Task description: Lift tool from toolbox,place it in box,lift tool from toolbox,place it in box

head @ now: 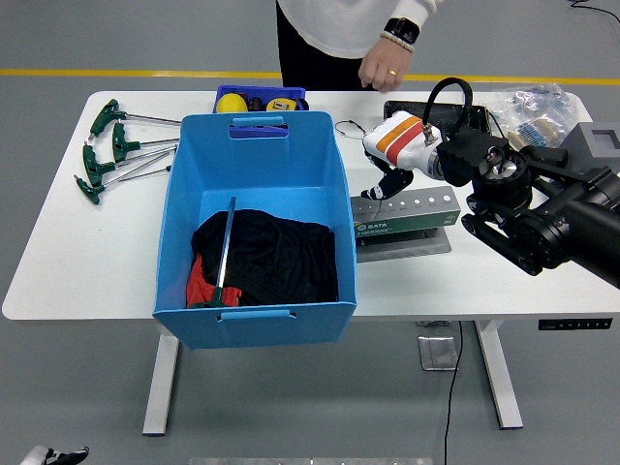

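Right hand (386,181), centre right of the frame: dark fingers point down over the left end of the grey-green toolbox (405,215), at or just above its top; whether they are closed on a tool or merely poised I cannot tell, since the white-and-orange wrist housing hides most of the grip. No tool shows in or under the hand. The toolbox top carries a row of small holes running rightward, so the tools probably stand in sockets there. One green T-handle tool (224,254) already lies in the blue box (254,228) at centre left, shaft slanting up from a handle at the box's near wall, resting on black cloth (276,257) with a bit of red beneath. Judging by that, this is the second lift. To do it well: settle the fingers squarely round the handle, pull straight up along the socket so the shaft does not bind, clear the toolbox fully before swinging left, and pass over the box's right rim with room to spare. More green T-handle tools (111,150) lie loose on the tabletop (58,262) at upper left. A person's hand (378,70) hangs at the far edge, top centre, touching nothing. Left arm not seen but for the tip of the hand at the bottom left corner.
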